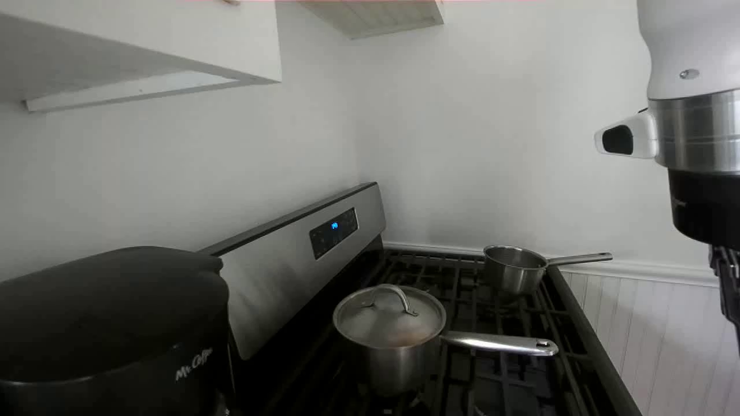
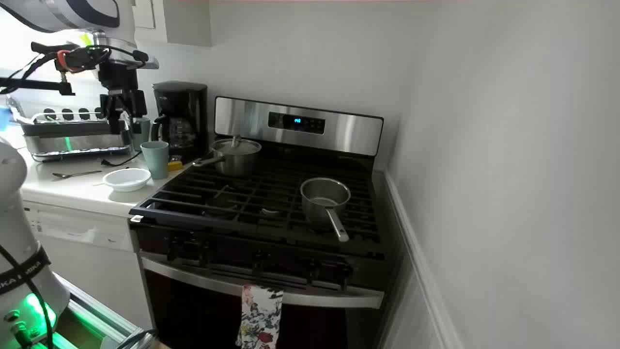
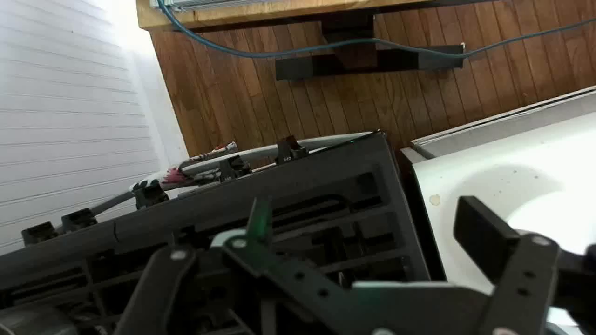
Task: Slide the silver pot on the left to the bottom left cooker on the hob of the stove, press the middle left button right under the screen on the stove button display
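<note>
The silver pot (image 1: 399, 364), lid on, stands at the back left of the hob (image 2: 252, 198). Its long handle points forward and to the left in an exterior view (image 2: 209, 161). The stove (image 2: 208, 278) carries a slanted silver stove button display (image 2: 242, 116) with a blue-lit screen (image 2: 297, 120); single buttons are too small to make out. High up and away from the pot hangs my gripper (image 2: 125, 121), partly cut off in an exterior view (image 1: 729, 289). In the wrist view its fingers (image 3: 484, 232) are wide apart, nothing between them. The pot does not show in the wrist view.
A smaller saucepan (image 2: 322, 201) sits on the front right grate. Left of the stove are a coffee maker (image 2: 180, 114), a green cup (image 2: 156, 160) and a white bowl (image 2: 127, 180). A cabinet (image 1: 139, 46) overhangs; a wall (image 2: 484, 169) borders the right side.
</note>
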Controlling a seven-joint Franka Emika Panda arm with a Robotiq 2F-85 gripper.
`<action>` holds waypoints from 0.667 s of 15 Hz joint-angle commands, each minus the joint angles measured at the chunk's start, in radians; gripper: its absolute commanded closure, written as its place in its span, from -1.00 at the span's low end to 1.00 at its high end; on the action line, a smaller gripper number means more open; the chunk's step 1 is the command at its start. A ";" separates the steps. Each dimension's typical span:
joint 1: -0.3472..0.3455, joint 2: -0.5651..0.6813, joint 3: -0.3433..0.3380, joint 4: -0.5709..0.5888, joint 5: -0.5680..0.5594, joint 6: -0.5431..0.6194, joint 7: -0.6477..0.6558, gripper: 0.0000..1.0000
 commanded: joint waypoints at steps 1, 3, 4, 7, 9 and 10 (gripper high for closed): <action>0.027 0.005 -0.024 0.001 -0.011 -0.002 0.012 -1.00; 0.027 0.005 -0.024 0.001 -0.011 -0.002 0.012 -1.00; 0.027 0.005 -0.024 0.001 -0.011 -0.002 0.012 -1.00; 0.004 0.027 -0.032 0.016 -0.022 -0.025 0.034 -1.00; -0.021 0.047 -0.072 0.018 -0.019 -0.015 0.035 -1.00; -0.032 0.055 -0.090 0.021 -0.037 -0.011 0.019 -1.00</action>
